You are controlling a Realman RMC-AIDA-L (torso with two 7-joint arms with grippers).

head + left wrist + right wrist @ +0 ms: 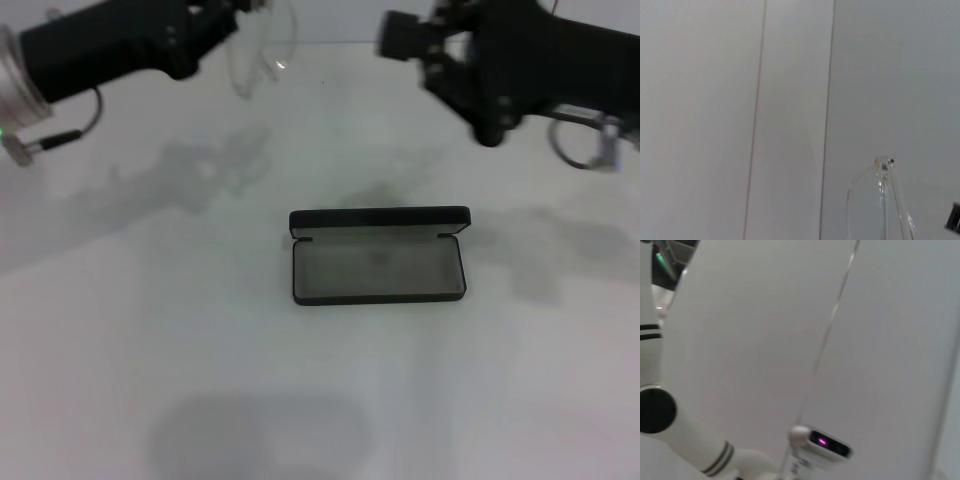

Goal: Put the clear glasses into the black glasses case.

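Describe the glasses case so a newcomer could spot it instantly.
On the white table, look near the middle, between the two raised arms. The black glasses case lies there open, lid tipped back, grey lining showing. It is the only dark thing resting on the tabletop; the clear glasses hang high at the left tool.

bright even light; soft shadows on white table (120,330); right arm (520,60) motion-blurred; wrist views hazy.

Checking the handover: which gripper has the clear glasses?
The left gripper, raised at the table's far left, holds the clear glasses; the right gripper carries nothing visible.
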